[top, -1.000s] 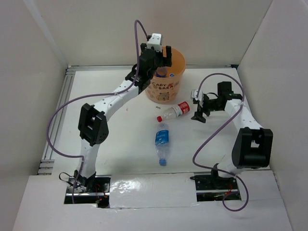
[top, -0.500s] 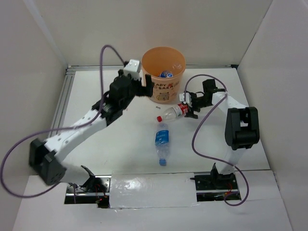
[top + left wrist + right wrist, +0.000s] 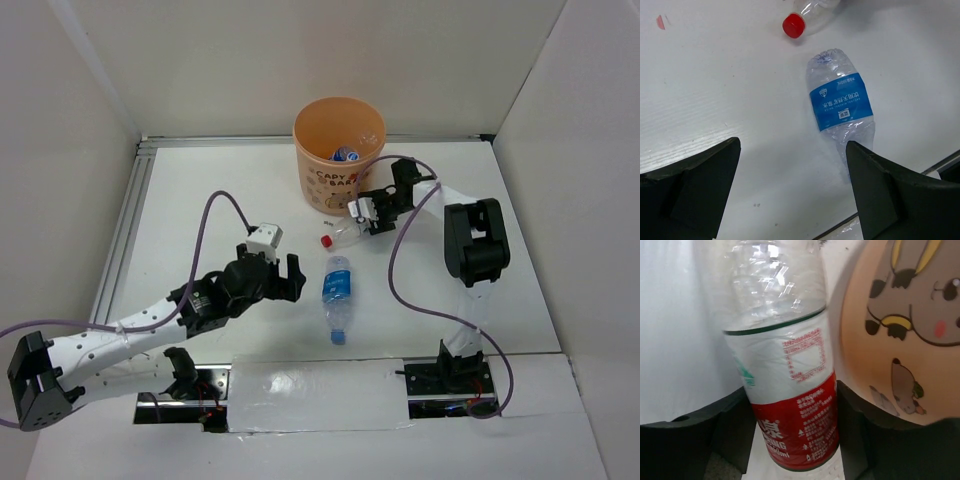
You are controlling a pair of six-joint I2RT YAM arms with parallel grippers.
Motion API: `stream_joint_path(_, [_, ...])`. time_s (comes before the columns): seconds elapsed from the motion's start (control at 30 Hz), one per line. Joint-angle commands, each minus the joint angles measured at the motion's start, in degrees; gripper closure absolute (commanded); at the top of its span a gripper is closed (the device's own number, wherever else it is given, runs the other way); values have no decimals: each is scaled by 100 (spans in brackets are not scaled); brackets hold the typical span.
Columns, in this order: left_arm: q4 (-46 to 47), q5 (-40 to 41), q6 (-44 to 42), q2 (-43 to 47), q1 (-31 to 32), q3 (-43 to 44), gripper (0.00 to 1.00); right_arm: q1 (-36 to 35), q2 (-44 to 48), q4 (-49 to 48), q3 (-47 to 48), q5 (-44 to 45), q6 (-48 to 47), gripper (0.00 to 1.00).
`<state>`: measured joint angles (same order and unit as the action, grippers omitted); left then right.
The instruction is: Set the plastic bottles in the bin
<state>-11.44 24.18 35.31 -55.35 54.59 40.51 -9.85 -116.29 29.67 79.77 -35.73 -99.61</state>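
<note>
The orange bin [image 3: 340, 150] stands at the back middle, with a bottle [image 3: 346, 154] inside. A red-labelled bottle [image 3: 347, 231] with a red cap lies just in front of it. My right gripper [image 3: 371, 212] is shut on this bottle's labelled end [image 3: 790, 390], close beside the bin wall [image 3: 900, 330]. A blue-labelled bottle [image 3: 338, 296] lies on the table nearer the front. My left gripper [image 3: 290, 281] is open and empty just left of it. In the left wrist view the blue-labelled bottle [image 3: 840, 107] lies ahead, near the right finger [image 3: 890, 200].
White walls close the table on the left, back and right. A metal rail [image 3: 125, 230] runs along the left edge. Foil tape [image 3: 310, 390] covers the front edge between the arm bases. The right arm's purple cable [image 3: 395, 270] loops over the table.
My left arm has swung down from above the bin to above the table, left of the blue-labelled bottle. My right gripper has moved left and closed round the red-labelled bottle.
</note>
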Motion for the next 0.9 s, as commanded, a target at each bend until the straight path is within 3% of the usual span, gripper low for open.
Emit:
stream_joint_path(0.0, [186,376,521,121,192,1,1,-9,-43,1231,31,215,-839,41])
stream_joint_path(0.1, [238,324,521,-19,254,-52,1,62,158,1567,-206,215,-928,55])
stream_joint_path(0.2, [178,419,521,-177,455,246,1,377,1007,1699,-785,-283,-876,68])
stream_joint_path(0.43, [248,526,521,-47,579,150,1,966,2449,2446,-1086,-1602,-710,75])
stream_joint_path(0.63, [370,526,468,7,632,88,1,1432,3357,2904,-551,-2895,-270,76])
stream_joint_path(0.73, [528,421,415,-63,632,27,1,1433,3709,2581,-278,-3300,352,76])
stream_joint_path(0.87, [775,175,302,-370,632,-35,1,1433,4070,495,-128,-3696,2553,76])
